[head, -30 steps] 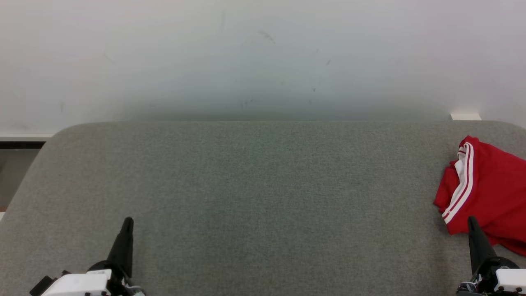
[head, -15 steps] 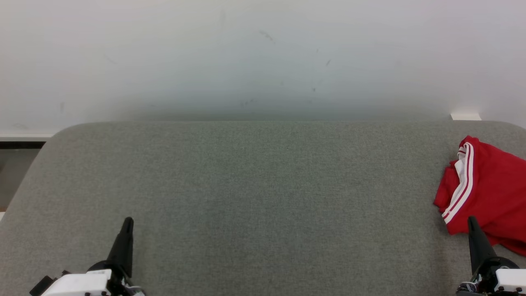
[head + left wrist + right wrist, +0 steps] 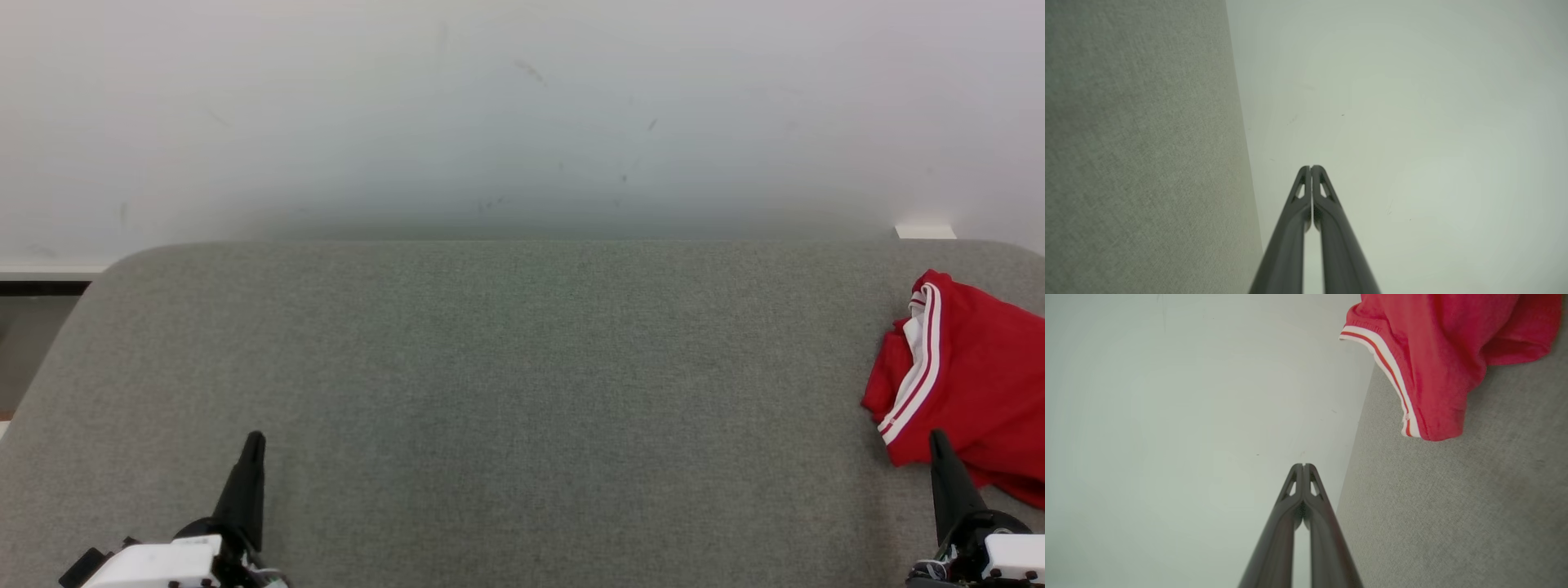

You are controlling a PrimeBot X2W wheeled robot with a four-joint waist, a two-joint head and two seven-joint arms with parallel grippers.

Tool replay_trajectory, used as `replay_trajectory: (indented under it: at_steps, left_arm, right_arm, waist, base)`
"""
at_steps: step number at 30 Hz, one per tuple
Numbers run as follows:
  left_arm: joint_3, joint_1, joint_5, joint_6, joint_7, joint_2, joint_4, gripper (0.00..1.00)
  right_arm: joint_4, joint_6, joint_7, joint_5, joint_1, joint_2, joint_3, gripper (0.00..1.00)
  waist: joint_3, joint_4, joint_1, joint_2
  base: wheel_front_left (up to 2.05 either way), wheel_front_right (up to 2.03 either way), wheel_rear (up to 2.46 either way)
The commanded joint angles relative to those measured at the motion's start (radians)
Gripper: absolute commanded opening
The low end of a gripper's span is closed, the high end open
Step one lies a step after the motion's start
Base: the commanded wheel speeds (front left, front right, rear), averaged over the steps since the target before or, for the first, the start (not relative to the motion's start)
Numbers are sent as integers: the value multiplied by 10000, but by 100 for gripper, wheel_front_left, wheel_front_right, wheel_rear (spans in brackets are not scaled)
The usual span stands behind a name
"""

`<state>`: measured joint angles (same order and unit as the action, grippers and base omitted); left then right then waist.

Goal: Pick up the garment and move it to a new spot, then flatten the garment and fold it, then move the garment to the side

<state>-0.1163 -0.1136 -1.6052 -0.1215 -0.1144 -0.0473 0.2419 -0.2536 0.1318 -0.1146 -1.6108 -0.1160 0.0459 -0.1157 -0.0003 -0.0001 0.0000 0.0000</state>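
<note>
Here, the red garment [image 3: 971, 376] lies bunched beside the pressed-together right claw [image 3: 936, 437].

Garment [image 3: 971, 367] — perhaps shorts — cropped rightward.

Table [image 3: 490, 392]: grey woven cloth cover, matt, finely rough. Garment [image 3: 980, 367]: soft red knit cloth, matt, with smoother white trim bands. Left end effector [image 3: 255, 438] and right end effector [image 3: 936, 434]: dark plastic-looking fingers [image 3: 1290, 245], smooth, slight sheen; white housings [image 3: 155, 565] of glossy plastic. Wall [image 3: 522, 122]: painted, smooth, matt, lightly scuffed.
</note>
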Motion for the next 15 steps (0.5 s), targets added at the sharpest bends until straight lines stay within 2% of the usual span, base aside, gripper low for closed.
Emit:
replay_trajectory:
  at_steps: [1,15]
  left_arm:
    - [-26,-46,-114,-24,-45,-55,-33,0]
    - [-26,-46,-114,-24,-45,-55,-34,0]
  right_arm:
    - [0,-21,-50,-9,-82,82,-7,0]
    - [0,-21,-48,-9,-82,82,-7,0]
  waist:
    - [0,0,0,0]
    - [0,0,0,0]
  base:
    - [0,0,0]
    - [0,0,0]
